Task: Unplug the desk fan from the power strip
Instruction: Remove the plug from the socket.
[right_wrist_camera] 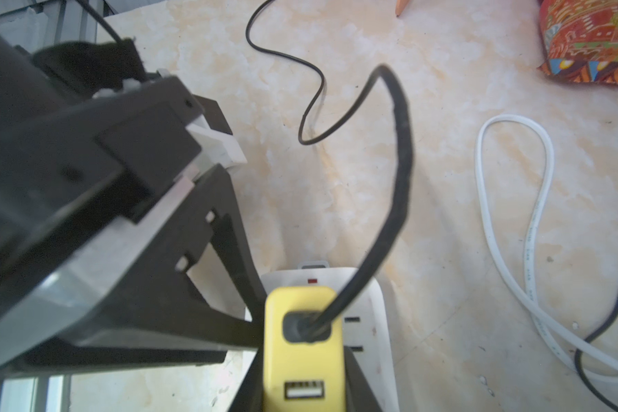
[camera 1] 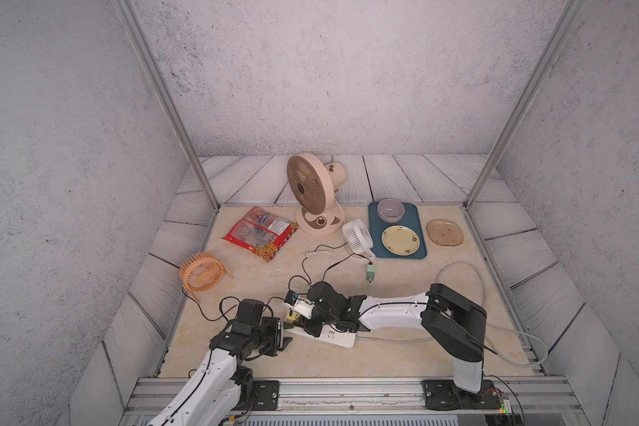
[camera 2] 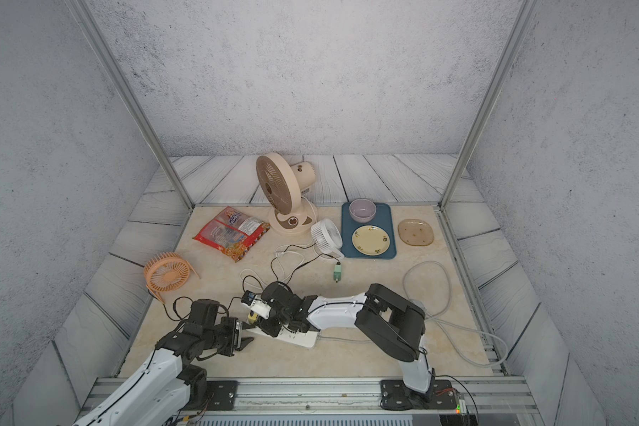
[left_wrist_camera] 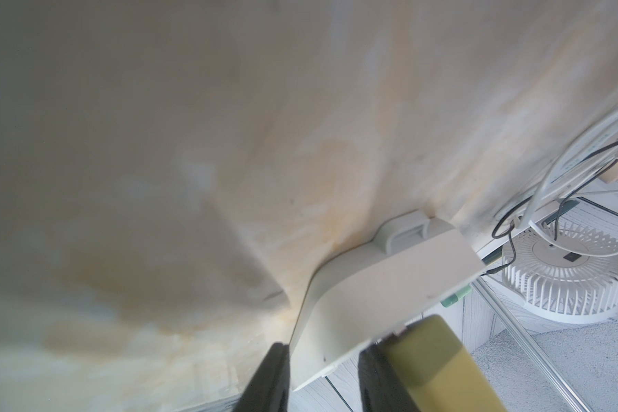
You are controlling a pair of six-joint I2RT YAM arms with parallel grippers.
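Low in the centre of both top views, the power strip lies flat. My left gripper pinches its end to brace it. My right gripper is clamped on the yellow plug, ready, I judge, to pull. My left arm reaches in low from the lower left, and my right arm stretches across from the lower right.

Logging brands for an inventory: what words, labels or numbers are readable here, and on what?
Red snack bag: blue logo and printing, too blurred to read.
White flat cable: small printed marking, too small to read.
Power strip, yellow adapter: no text visible.
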